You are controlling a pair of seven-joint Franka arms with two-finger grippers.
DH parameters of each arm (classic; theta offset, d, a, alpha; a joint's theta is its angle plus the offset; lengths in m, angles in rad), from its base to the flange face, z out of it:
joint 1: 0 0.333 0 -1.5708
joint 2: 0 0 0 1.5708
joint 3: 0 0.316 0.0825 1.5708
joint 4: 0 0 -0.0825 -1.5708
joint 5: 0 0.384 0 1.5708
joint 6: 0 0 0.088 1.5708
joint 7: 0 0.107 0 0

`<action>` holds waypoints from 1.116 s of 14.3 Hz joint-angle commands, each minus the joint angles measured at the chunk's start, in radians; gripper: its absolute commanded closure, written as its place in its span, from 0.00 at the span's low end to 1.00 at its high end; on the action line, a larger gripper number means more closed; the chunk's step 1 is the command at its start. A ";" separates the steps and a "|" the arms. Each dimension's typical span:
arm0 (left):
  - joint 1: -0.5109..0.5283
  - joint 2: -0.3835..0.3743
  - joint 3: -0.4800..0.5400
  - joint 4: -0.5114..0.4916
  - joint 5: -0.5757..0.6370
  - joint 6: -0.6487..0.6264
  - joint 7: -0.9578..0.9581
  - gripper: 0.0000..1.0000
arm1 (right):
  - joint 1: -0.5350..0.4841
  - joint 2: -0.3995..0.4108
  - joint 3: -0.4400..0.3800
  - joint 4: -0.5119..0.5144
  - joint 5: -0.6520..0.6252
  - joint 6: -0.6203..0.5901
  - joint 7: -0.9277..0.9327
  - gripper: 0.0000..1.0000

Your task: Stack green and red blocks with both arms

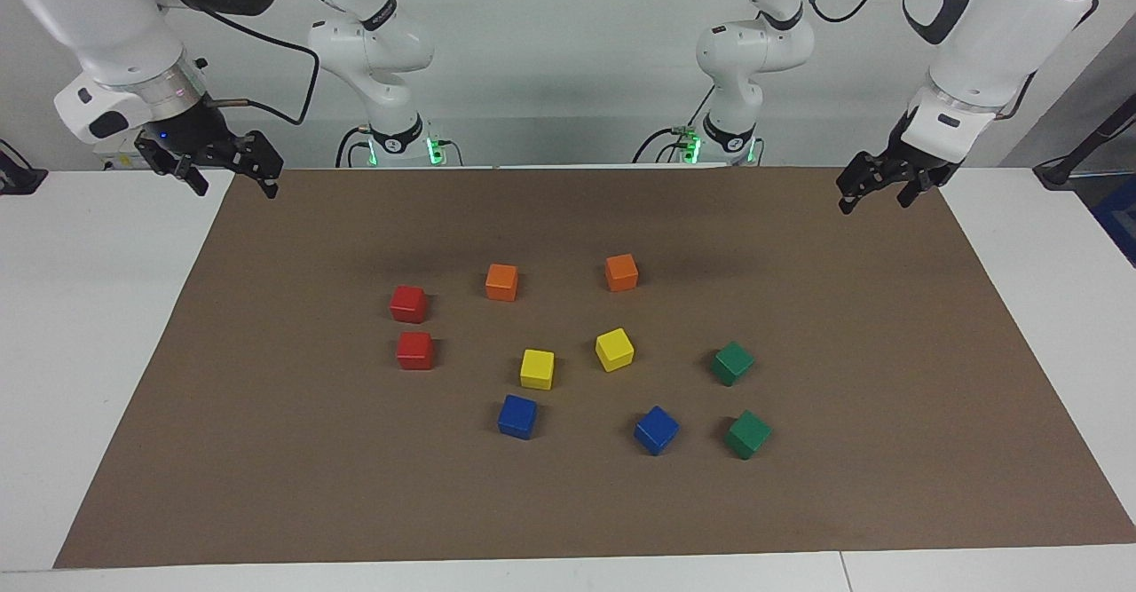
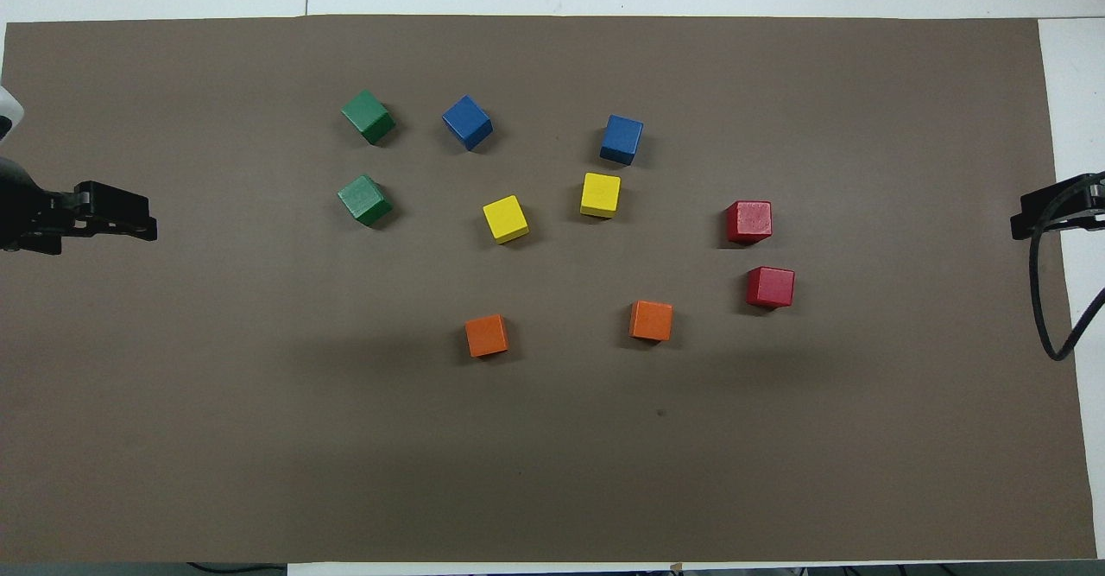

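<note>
The white bench [image 1: 106, 326] carries a brown paper mat [image 1: 266, 450]. Left black two-finger pincer [image 1: 874, 193] and right black two-finger pincer [image 1: 232, 179] hang spread wide, empty, over the mat's ends. Two red matte cubes [image 1: 409, 303] [image 1: 415, 350] sit toward the right arm's end, two green matte cubes [image 1: 732, 362] [image 1: 748, 434] toward the left arm's.

Your facing view looks from high across the tabletop [image 1: 106, 352] toward both arm bases. Your overhead view looks steeply down from above the mat's middle. Both stand well back and share the whole brown mat [image 1: 266, 450] [image 2: 259, 438], turned half around.
</note>
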 commanded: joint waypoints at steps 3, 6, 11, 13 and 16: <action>0.017 -0.028 -0.005 -0.019 -0.014 0.011 0.030 0.00 | -0.005 -0.016 0.003 -0.016 -0.006 0.006 -0.021 0.00; 0.020 -0.034 -0.002 -0.031 -0.022 0.018 0.014 0.00 | -0.005 -0.018 0.003 -0.017 -0.006 0.004 -0.022 0.00; -0.072 -0.019 -0.010 -0.138 -0.023 0.166 0.010 0.00 | 0.006 -0.044 0.005 -0.083 0.005 0.037 -0.019 0.00; -0.124 0.050 -0.010 -0.140 -0.040 0.232 -0.143 0.00 | 0.006 -0.067 0.005 -0.137 0.005 0.102 -0.018 0.00; -0.185 0.158 -0.007 -0.143 -0.046 0.390 -0.398 0.00 | 0.015 -0.105 0.011 -0.259 0.008 0.220 0.040 0.00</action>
